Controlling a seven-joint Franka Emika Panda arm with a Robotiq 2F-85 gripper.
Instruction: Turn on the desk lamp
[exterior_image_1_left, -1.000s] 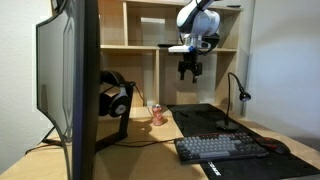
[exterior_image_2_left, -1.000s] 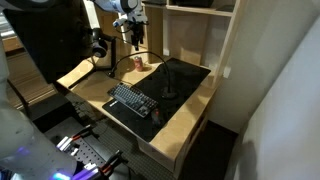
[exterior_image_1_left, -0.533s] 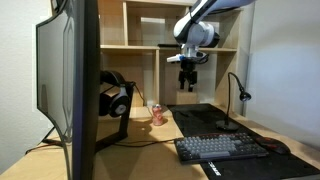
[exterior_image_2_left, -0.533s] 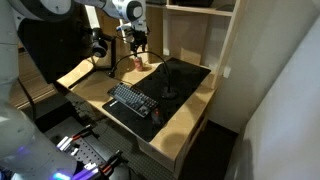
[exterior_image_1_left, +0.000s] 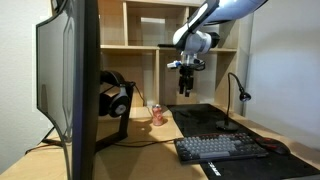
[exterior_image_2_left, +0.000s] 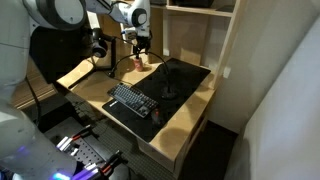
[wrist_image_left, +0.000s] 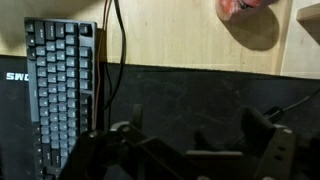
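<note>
Monitor (exterior_image_1_left: 68, 90) fills the left of an exterior view, dark and nearly edge-on, standing on a wooden worktop (exterior_image_1_left: 150, 138). A black desk mat (exterior_image_1_left: 205, 118) covers the worktop's right part, with a keyboard (exterior_image_1_left: 222, 148) at its near edge. The robot arm (exterior_image_1_left: 215, 15) comes in from the upper right and hangs above the mat's far left corner. Headphones (exterior_image_1_left: 115, 97) sit on a stand beside the monitor. The desk lamp (exterior_image_1_left: 243, 96) stands at the right of the frame, well apart from the arm. The fingers (wrist_image_left: 125, 132) are spread in the wrist view, holding nothing. A small red object (exterior_image_1_left: 157, 113) sits just left of the mat.
</note>
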